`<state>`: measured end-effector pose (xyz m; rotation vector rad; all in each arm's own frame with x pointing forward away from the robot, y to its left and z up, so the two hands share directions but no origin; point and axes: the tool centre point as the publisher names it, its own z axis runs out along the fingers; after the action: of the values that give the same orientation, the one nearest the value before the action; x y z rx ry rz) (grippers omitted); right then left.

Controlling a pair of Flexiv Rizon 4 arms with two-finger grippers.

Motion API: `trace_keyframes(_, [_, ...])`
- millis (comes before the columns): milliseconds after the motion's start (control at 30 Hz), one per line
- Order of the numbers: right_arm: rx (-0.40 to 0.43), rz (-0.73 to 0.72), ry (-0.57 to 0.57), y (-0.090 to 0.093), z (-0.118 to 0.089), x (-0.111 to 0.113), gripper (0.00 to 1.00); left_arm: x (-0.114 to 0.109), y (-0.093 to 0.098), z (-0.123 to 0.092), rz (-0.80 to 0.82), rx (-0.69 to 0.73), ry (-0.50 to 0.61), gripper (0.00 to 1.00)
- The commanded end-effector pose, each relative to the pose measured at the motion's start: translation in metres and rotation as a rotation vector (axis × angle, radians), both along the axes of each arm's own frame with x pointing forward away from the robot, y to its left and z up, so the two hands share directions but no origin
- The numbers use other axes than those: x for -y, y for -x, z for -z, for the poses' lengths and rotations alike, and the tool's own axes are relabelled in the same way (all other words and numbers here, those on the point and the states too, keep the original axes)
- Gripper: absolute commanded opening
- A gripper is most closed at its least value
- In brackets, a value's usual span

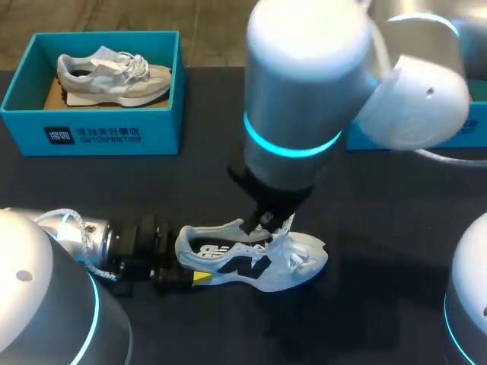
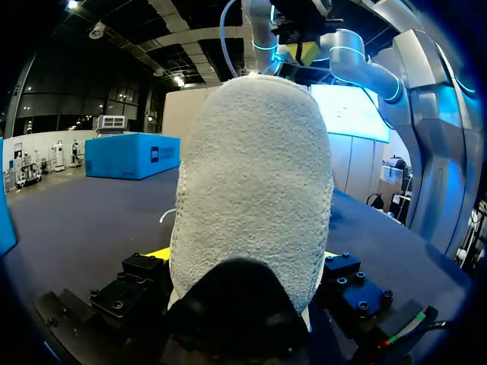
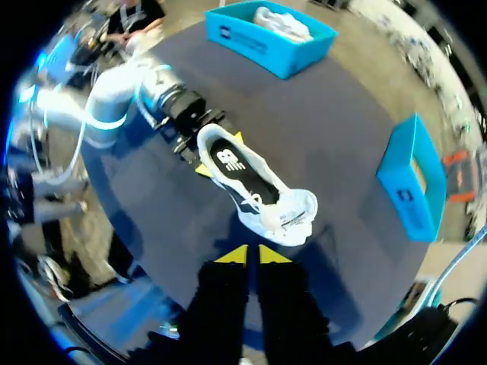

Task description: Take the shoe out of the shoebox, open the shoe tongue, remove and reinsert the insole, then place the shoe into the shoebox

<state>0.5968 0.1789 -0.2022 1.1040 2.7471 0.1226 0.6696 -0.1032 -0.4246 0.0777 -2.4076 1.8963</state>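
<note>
**Shoe out on the worktop, heel clamped**

The white shoe [image 1: 259,262] sits upright near the middle of the worktop. The left gripper [image 1: 190,257] grips its heel from both sides. The right gripper [image 3: 247,255] hangs above the tongue, fingertips pressed together and holding nothing. The shoebox [image 1: 91,133] stands in the far left corner and holds a grey shoe [image 1: 114,76].

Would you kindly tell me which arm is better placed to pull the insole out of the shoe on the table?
Right, I would say. The left gripper is clamped on the heel of the shoe, steadying it. The right gripper hangs empty just above the shoe's opening, where the insole shows.
</note>
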Motion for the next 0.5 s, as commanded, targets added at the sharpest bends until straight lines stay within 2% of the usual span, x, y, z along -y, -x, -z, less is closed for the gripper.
trace_keyframes(33, [0.082, -0.210, 0.021, 0.0044, 0.0012, -0.0019, 0.00, -0.0017, 0.0009, 0.0060, -0.002, 0.000, -0.002, 0.00])
trace_keyframes(300, [0.082, -0.210, 0.021, 0.0044, 0.0012, -0.0019, 0.00, -0.0017, 0.0009, 0.0060, -0.002, 0.000, -0.002, 0.00])
trace_keyframes(500, [0.106, -0.329, 0.071, 0.0018, 0.0033, -0.0109, 0.00, -0.0017, 0.0009, 0.0060, -0.002, 0.000, -0.002, 0.00])
